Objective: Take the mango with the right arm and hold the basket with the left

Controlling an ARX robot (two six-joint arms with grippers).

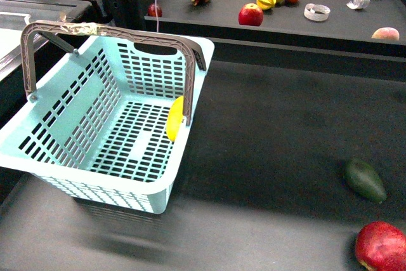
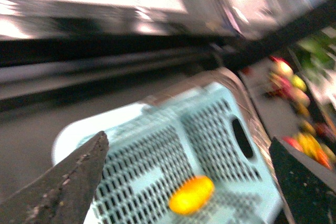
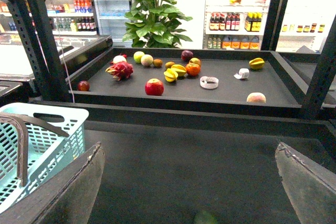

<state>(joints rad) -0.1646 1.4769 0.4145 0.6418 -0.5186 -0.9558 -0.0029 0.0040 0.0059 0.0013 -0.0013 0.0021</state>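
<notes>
The pale turquoise basket (image 1: 101, 125) stands at the left of the dark table, its grey-brown handles raised. The yellow-orange mango (image 1: 175, 118) lies inside it against the right wall. In the blurred left wrist view the basket (image 2: 157, 145) and the mango (image 2: 191, 194) show between the fingers of my open left gripper (image 2: 191, 182), which is above them. My right gripper (image 3: 189, 182) is open and empty over bare table, with the basket (image 3: 47, 140) off to its side. Neither arm shows in the front view.
A dark green oval fruit (image 1: 365, 181) and a red apple (image 1: 380, 247) lie at the table's right front. The green fruit's tip shows in the right wrist view (image 3: 205, 217). A raised shelf (image 1: 330, 26) at the back holds several fruits and tape rolls.
</notes>
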